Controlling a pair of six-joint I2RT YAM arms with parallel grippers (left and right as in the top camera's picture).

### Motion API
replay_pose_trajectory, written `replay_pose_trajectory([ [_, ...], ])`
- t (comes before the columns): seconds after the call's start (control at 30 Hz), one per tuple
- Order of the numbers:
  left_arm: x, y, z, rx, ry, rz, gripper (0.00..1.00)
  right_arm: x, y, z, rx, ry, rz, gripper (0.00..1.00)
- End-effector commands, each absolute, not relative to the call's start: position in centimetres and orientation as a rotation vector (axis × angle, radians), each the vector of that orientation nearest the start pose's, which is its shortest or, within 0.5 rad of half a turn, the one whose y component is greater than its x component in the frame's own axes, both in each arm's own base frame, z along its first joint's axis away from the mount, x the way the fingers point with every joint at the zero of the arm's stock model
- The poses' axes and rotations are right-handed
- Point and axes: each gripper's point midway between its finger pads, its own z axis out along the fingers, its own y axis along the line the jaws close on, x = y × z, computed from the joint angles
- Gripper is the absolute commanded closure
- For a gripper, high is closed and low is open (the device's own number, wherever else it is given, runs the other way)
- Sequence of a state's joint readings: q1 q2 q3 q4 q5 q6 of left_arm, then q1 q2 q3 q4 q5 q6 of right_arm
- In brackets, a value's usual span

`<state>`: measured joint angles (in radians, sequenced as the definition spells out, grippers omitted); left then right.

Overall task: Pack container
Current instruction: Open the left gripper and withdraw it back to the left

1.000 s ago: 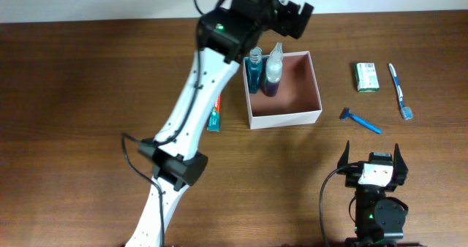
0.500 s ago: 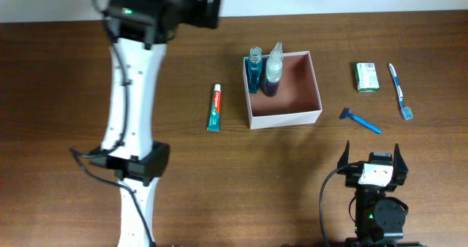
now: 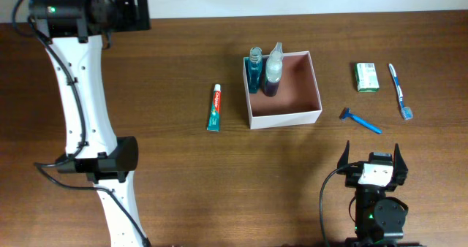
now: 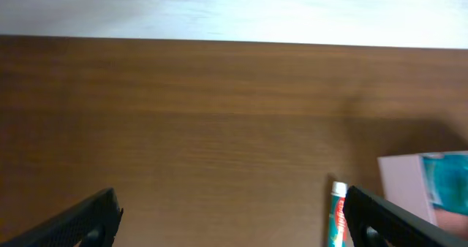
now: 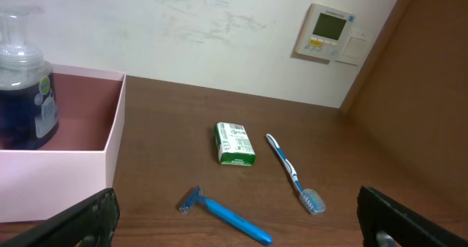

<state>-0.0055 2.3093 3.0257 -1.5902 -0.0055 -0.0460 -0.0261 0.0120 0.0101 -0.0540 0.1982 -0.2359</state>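
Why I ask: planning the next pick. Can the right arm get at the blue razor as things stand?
Probably yes: the razor lies just ahead of the open right tool, with nothing between them.

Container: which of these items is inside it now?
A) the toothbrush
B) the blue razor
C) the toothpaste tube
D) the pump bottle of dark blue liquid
D: the pump bottle stands inside the container, while the razor, toothpaste tube and toothbrush lie on the table outside it.
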Motion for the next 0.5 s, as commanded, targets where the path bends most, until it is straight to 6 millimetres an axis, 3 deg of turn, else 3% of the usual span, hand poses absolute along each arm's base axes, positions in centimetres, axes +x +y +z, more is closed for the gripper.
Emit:
replay_pose_trajectory([
  [0.0,50.1,3.2,32.8,-0.149,2.435,0.094,0.01,24.2,-4.2,16.0,-0.005,1.643,-0.371,0.01],
  [0.13,51.0,4.2,29.3,-0.181,2.516,0.095,0.01,24.2,-4.1,16.1,-0.008,1.639,-0.366,0.01],
  [0.3,51.5,2.6,24.5,-0.153,2.648,-0.011,0.01,24.4,-3.2,15.9,-0.047,1.644,-0.321,0.01],
  [0.47,51.6,2.2,22.7,-0.147,2.693,-0.049,0.01,24.4,-2.9,15.9,-0.063,1.643,-0.304,0.01],
])
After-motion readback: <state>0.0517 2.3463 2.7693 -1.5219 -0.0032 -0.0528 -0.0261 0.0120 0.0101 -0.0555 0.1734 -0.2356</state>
